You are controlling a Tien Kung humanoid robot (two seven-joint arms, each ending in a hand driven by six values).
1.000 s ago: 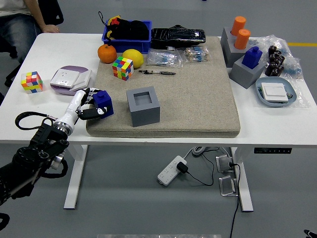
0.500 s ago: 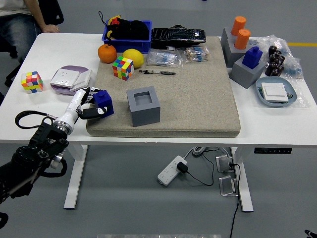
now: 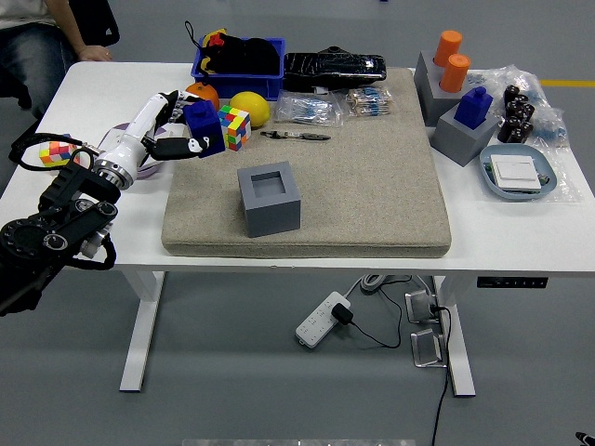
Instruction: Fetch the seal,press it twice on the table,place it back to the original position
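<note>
White desk (image 3: pixel 483 243) on white legs over a grey floor (image 3: pixel 279 390). White power strip (image 3: pixel 319 319) lies on the floor under the desk, cables trailing from it. Yellow floor line (image 3: pixel 569 83) at right. Seated person (image 3: pixel 37 32) top left. Even lighting.

Table (image 3: pixel 112 246): smooth white top, faint sheen.
Mat (image 3: pixel 372 186): beige cloth or felt, matt, slightly rough weave.
Seal (image 3: pixel 204 127): blue plastic, matt, flat faces.
Left hand (image 3: pixel 172 130): white glossy shell on the fingers, black matt joints; forearm black, part metal-looking.
Grey block (image 3: pixel 269 198): matt grey plastic, square hollow in top, fine layered look.
Cube (image 3: pixel 231 127): glossy plastic, coloured stickers.
Orange (image 3: pixel 197 91): dimpled peel, dull shine.
Lemon (image 3: pixel 249 108): smooth yellow skin.
Blue bin (image 3: pixel 202 68): glossy plastic.
Black pouch (image 3: pixel 334 67): shiny, wrinkled film or plastic.
Bags (image 3: pixel 310 110): clear crinkled plastic.
Tray (image 3: pixel 486 175): pale blue, smooth.
</note>
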